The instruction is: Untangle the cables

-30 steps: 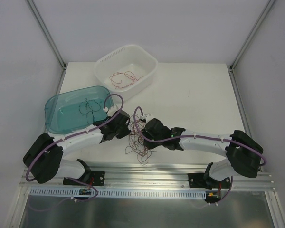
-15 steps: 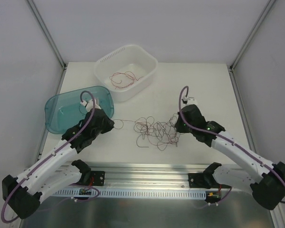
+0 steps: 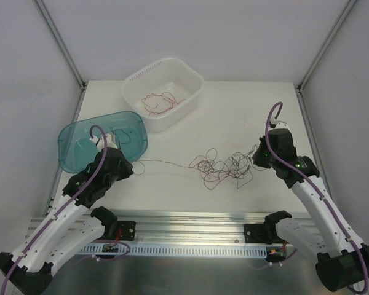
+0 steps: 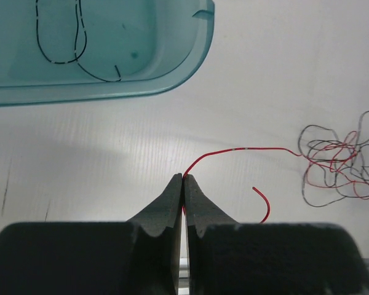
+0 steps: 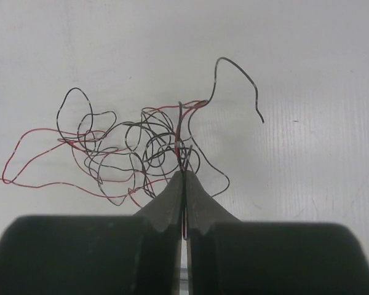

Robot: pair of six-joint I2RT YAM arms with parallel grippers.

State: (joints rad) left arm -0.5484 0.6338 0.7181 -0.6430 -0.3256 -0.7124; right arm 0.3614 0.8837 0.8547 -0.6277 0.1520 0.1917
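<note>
A loose tangle of thin red and black cables lies on the white table between the arms. My left gripper is shut on the end of a red cable that runs right to the tangle; in the top view the left gripper sits beside the teal bin. My right gripper is shut on strands at the tangle's right side; in the top view the right gripper is at the clump's right end.
A teal bin at left holds a black wire. A white basket at the back holds red wire. The aluminium rail runs along the near edge.
Both arms swung apart, left gripper to the left and right gripper to the right. The clump stretched out and shifted right, with one red strand drawn out toward the left gripper.
</note>
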